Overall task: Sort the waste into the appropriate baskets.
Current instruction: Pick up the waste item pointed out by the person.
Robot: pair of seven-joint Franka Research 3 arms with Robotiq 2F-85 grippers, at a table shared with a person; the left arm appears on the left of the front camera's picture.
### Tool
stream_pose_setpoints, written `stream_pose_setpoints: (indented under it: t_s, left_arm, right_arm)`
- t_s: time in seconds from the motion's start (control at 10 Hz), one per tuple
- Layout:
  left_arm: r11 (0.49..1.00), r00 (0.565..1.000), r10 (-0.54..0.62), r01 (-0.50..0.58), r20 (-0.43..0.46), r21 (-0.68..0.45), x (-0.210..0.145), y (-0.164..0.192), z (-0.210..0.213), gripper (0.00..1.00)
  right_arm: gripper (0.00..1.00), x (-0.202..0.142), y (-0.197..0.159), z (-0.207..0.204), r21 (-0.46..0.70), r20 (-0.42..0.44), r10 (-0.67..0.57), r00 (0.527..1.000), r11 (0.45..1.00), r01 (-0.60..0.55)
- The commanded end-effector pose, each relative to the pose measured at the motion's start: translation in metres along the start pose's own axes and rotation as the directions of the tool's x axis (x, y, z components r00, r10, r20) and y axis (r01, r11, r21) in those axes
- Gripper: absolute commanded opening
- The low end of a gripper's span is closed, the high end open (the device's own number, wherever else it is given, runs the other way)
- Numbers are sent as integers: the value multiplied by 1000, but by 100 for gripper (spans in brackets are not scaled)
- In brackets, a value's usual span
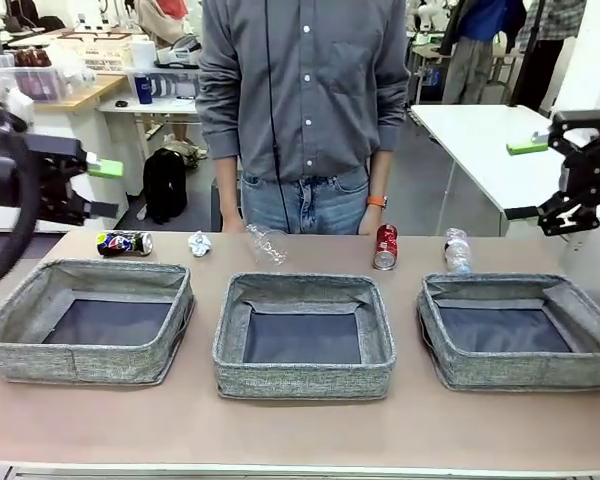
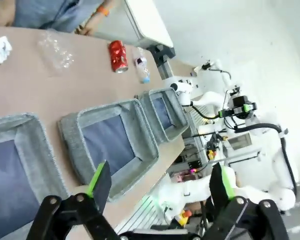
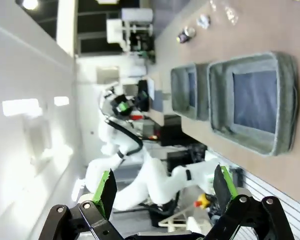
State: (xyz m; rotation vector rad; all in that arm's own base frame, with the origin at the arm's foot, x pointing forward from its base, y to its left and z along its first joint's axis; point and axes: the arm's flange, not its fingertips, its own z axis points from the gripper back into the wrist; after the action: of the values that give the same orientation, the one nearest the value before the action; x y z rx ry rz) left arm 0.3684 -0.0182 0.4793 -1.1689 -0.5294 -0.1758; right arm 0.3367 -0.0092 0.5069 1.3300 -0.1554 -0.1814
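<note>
Your left gripper (image 1: 102,188) hangs wide open at the far left. The dark can (image 1: 123,243) lies just below it, behind the left basket (image 1: 90,268), with its long axis running left to right. The right gripper (image 1: 525,180), equally wide, is nearer the water bottle (image 1: 457,250), which probably points near to far.

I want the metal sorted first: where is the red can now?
Front view: the red can sits near the far edge of the table, right of centre, between the plastic cup and the water bottle.
</note>
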Motion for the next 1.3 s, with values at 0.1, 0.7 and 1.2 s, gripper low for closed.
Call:
stream_pose_setpoints:
  t_s: [0.1, 0.7, 1.2]
  left_arm:
    - [1000, 1000, 0, 0, 0, 0, 0, 0, 0, 100]
    - [1000, 1000, 0, 0, 0, 0, 0, 0, 0, 100]
    - [1000, 1000, 0, 0, 0, 0, 0, 0, 0, 100]
  right_arm:
    - [100, 0, 0, 0, 0, 0, 0, 1000, 1000, 0]
    - [100, 0, 0, 0, 0, 0, 0, 1000, 1000, 0]
    - [100, 0, 0, 0, 0, 0, 0, 1000, 1000, 0]
